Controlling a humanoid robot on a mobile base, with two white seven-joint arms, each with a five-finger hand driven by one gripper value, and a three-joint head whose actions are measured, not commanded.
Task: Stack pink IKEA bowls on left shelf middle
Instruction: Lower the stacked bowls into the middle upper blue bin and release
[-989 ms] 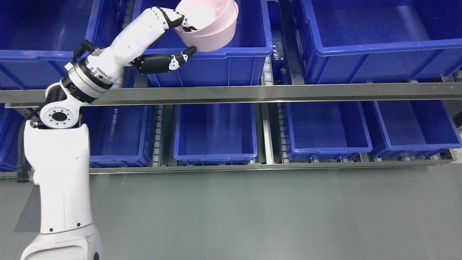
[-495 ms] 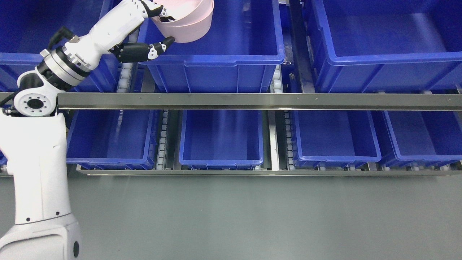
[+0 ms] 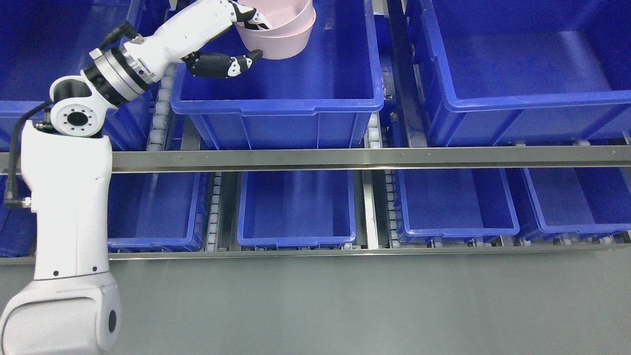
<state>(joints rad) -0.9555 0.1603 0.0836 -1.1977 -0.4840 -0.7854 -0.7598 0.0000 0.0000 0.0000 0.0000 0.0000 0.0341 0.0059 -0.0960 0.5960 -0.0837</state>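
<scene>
My left hand is shut on a stack of two nested pink bowls. Its thumb is under the outer wall and its fingers are over the rim. It holds the bowls over the inside of the middle blue bin on the upper shelf, near the top edge of the view. The tops of the bowls are cut off by the frame. I cannot tell if the bowls touch the bin floor. My right arm is out of view.
A steel shelf rail runs across in front of the upper bins. A large blue bin stands at upper right and another at upper left. Several smaller blue bins sit on the lower shelf. Grey floor lies below.
The camera has shifted, so the whole shelf sits differently in the picture. My left hand still holds the bowls, which are still over the middle bin.
</scene>
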